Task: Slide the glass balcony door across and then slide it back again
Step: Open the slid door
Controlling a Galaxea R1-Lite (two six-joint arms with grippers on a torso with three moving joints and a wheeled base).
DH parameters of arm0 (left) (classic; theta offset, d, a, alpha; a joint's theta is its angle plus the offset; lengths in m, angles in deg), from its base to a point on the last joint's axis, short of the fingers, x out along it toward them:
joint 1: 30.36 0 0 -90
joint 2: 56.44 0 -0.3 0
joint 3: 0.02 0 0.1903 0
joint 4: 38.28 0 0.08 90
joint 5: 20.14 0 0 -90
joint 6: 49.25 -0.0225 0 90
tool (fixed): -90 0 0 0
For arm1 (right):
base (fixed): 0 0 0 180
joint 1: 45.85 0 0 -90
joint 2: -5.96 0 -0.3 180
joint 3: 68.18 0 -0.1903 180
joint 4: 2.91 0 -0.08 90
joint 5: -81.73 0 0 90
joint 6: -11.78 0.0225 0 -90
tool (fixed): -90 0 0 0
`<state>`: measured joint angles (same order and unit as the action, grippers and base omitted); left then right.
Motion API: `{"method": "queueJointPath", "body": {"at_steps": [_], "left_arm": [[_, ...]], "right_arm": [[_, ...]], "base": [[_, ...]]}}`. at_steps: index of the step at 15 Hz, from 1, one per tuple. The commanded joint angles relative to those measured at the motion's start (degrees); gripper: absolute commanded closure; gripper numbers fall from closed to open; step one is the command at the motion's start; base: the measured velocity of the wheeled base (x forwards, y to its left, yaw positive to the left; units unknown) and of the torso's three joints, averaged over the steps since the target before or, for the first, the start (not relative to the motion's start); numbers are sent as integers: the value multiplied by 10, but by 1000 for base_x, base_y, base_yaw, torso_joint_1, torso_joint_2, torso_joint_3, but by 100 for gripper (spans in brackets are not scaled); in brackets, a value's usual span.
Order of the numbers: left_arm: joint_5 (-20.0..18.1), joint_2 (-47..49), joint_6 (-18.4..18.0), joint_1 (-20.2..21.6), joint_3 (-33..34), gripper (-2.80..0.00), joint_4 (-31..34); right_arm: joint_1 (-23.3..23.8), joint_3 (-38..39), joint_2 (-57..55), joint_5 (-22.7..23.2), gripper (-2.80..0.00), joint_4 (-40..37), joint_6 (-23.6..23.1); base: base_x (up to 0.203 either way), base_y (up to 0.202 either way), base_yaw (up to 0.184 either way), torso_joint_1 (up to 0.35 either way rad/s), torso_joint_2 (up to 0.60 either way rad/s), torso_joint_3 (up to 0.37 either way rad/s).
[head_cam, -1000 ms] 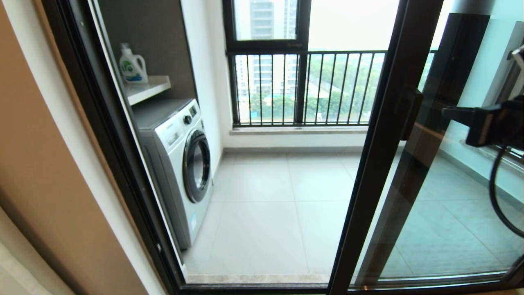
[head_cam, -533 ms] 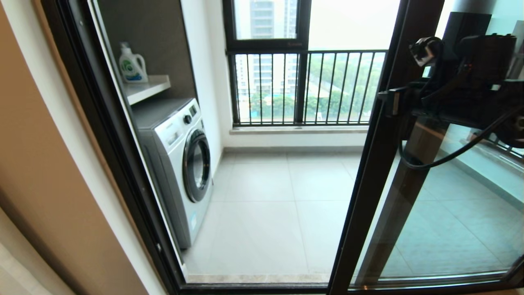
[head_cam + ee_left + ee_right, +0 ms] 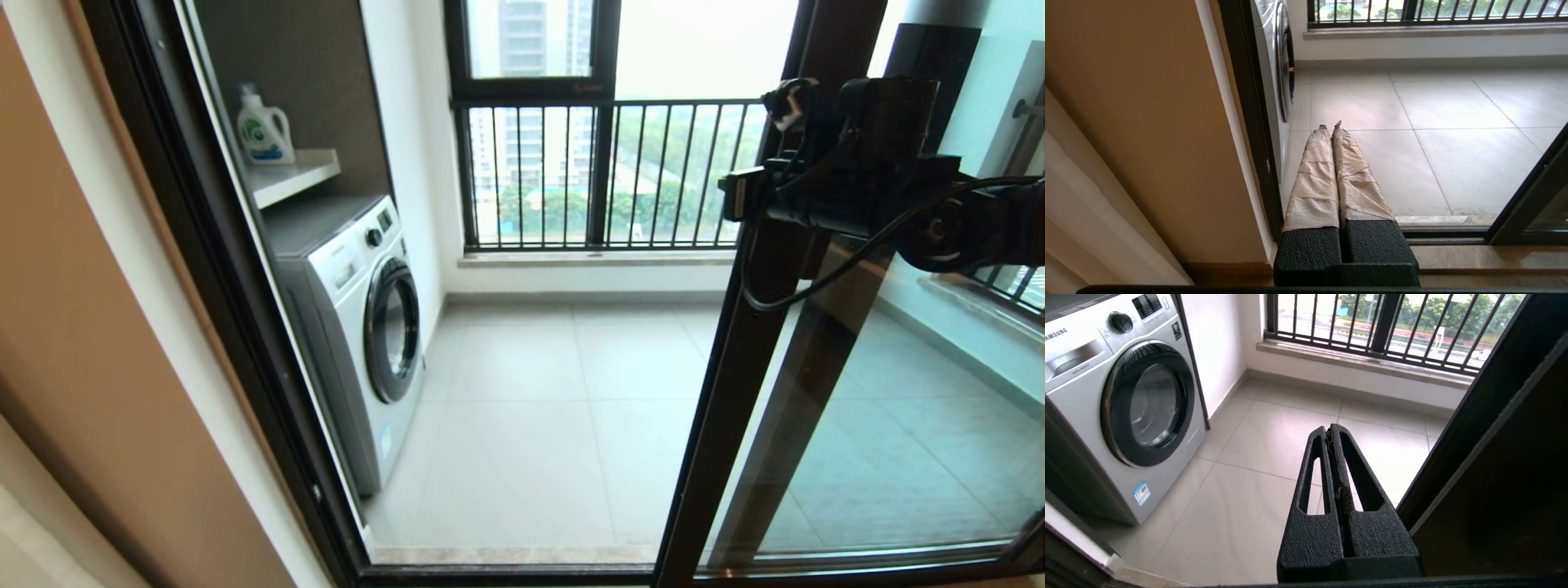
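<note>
The glass balcony door (image 3: 882, 425) stands on the right half of the opening, its dark stile (image 3: 735, 367) slanting from top to floor. My right gripper (image 3: 731, 194) reaches in from the right at handle height, its tip poking just past the stile's left edge; the arm hides the lever handle. In the right wrist view the right gripper (image 3: 1331, 428) is shut and empty, with the door stile (image 3: 1478, 408) close beside it. My left gripper (image 3: 1329, 124), fingers wrapped in beige tape, hangs shut and low by the left jamb; the door's bottom corner (image 3: 1531, 196) shows there.
A washing machine (image 3: 359, 327) stands on the balcony's left side under a shelf (image 3: 294, 175) with a detergent bottle (image 3: 263, 131). A barred window (image 3: 604, 175) closes the far side. The fixed left jamb (image 3: 229, 286) and floor track (image 3: 506, 572) frame the opening.
My right arm swung in from the right edge, rose, and moved left across the glass until its tip passed the stile. The door has not visibly shifted.
</note>
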<state>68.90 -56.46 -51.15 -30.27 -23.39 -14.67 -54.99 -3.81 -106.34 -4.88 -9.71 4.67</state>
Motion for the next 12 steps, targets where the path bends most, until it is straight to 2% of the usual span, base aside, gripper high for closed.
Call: {"method": "queueJointPath", "body": {"at_steps": [1,4,12], "left_arm": [[0,1,0,0,0,0,0],[0,1,0,0,0,0,0],[0,1,0,0,0,0,0]], "right_arm": [[19,-50,-44,1,0,-13,0],[31,-98,-82,1,0,-23,2],[53,-93,-79,1,0,-23,17]], "base": [[0,0,0,0,0,0],[0,0,0,0,0,0],[0,0,0,0,0,0]]}}
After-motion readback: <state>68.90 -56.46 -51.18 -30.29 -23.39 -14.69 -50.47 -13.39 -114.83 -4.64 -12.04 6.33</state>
